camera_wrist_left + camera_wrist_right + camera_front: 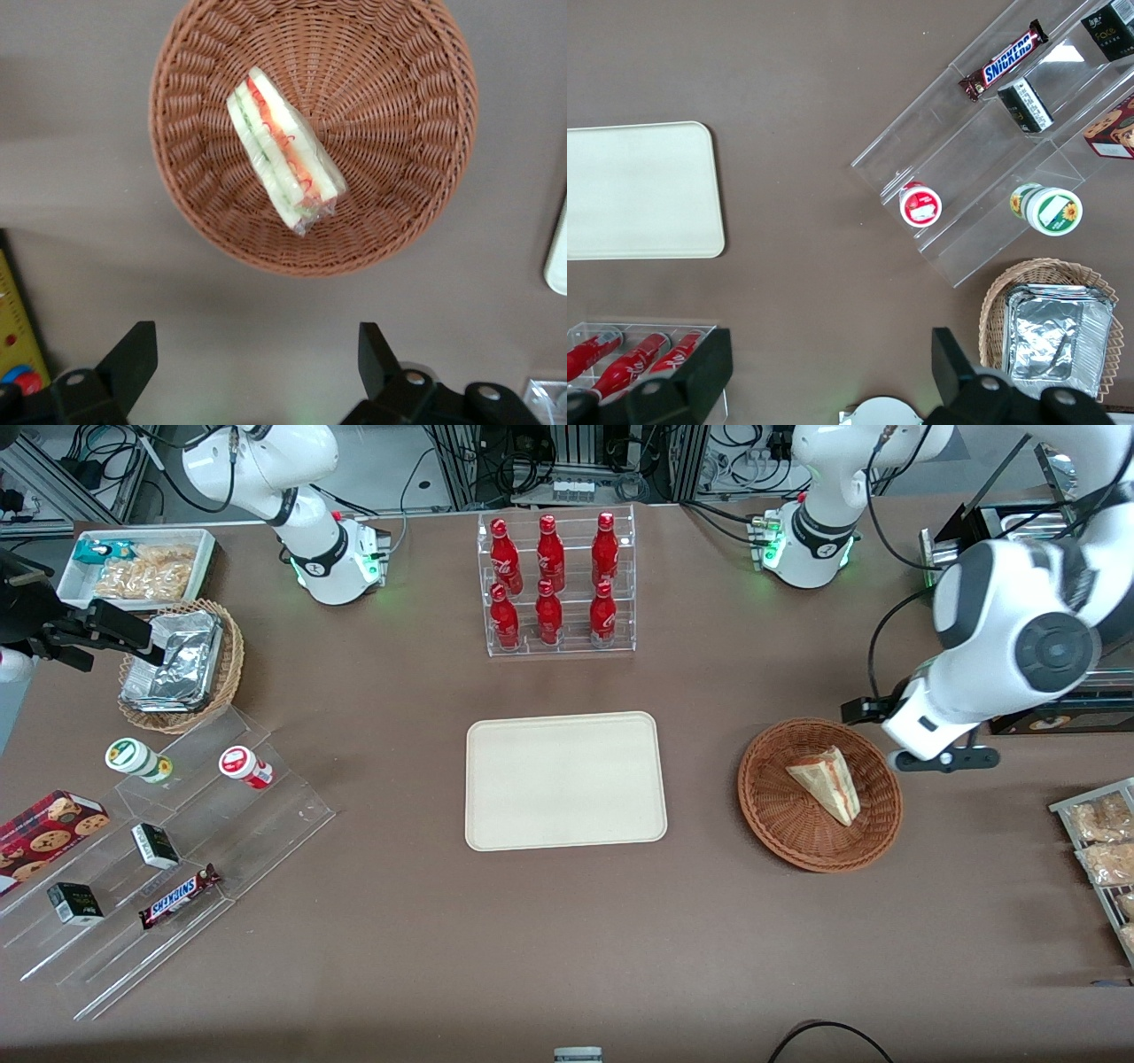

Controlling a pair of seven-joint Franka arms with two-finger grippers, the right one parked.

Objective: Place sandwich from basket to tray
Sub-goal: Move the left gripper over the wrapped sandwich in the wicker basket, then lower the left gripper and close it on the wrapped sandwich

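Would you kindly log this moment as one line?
sandwich: in basket | tray: bare | tool: open, above table beside basket, holding nothing

Red bottles (554, 584) in rack; Snickers bar (180, 895).

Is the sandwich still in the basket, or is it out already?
In. The sandwich lies inside the basket; the tray holds nothing. The gripper is open above the table beside the basket.
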